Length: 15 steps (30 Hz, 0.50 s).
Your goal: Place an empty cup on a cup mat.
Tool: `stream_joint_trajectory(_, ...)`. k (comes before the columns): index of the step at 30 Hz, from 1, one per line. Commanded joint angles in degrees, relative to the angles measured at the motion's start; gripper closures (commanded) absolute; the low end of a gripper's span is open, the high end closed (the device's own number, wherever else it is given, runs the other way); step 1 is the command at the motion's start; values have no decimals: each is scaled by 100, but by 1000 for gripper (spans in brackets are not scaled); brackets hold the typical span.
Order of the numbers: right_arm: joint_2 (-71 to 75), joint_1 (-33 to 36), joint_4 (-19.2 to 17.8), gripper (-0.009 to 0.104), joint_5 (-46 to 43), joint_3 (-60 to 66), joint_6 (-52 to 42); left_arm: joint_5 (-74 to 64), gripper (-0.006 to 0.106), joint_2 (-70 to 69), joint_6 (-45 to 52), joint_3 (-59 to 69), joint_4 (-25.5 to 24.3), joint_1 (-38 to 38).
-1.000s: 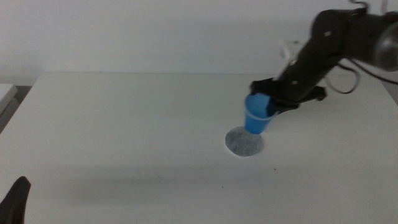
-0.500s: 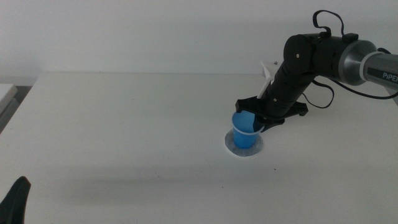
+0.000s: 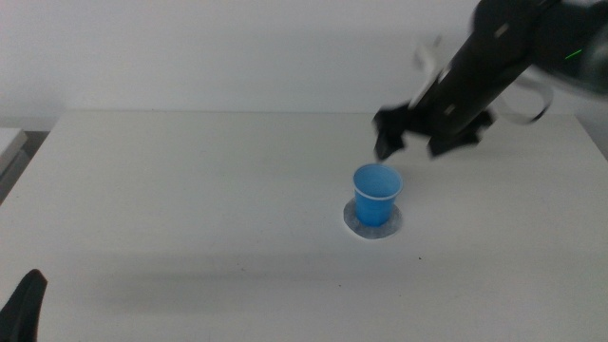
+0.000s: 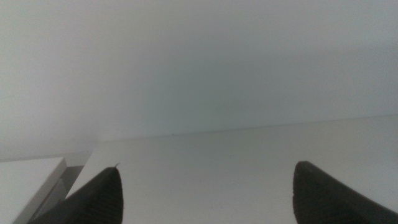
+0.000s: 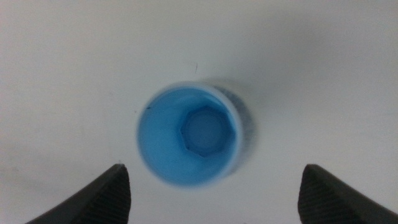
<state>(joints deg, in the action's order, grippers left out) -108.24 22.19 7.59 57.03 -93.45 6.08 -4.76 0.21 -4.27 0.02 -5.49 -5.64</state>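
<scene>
The blue cup [image 3: 377, 194] stands upright on the speckled grey cup mat [image 3: 354, 224] right of the table's middle. Only the mat's edge shows around the cup's base. In the right wrist view the cup [image 5: 189, 137] is seen from straight above, blue inside and empty, with a sliver of the mat [image 5: 246, 122] beside it. My right gripper [image 3: 410, 141] is open and hangs above and behind the cup, apart from it. In the right wrist view the right gripper [image 5: 214, 193] has its jaws spread wide. My left gripper [image 3: 24, 306] waits open at the bottom left edge.
The white table [image 3: 190, 190] runs to a pale wall at the back. A pale object [image 3: 9, 142] sits at the far left edge. The right arm [image 3: 513, 47] crosses the upper right corner, blurred.
The right gripper lowered the cup onto the mat, let go of it and rose up and back to the right. The cup now stands alone on the mat. The left arm has not moved.
</scene>
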Motion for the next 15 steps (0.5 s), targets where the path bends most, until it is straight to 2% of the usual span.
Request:
stream_joint_trajectory(1, 582, -109, -394, 12, 206, -19, -108, 70, 7, -21, -16, -2, 39, -14)
stream_joint_trajectory(3, 915, -195, -563, 12, 450, -10, -49, 70, 7, -21, -16, -2, 39, -14)
stream_joint_trajectory(10, 2364, -676, -543, 12, 305, 933, -61, 70, 7, -21, -16, -2, 39, -14)
stream_joint_trajectory(13, 3126, -1285, 150, 12, 5, 1725, -300, 70, 7, -21, -16, -2, 39, -14)
stream_joint_trajectory(15, 3693, -1654, 250, 12, -357, 2398, -555, 70, 7, -21, -16, -2, 39, -14)
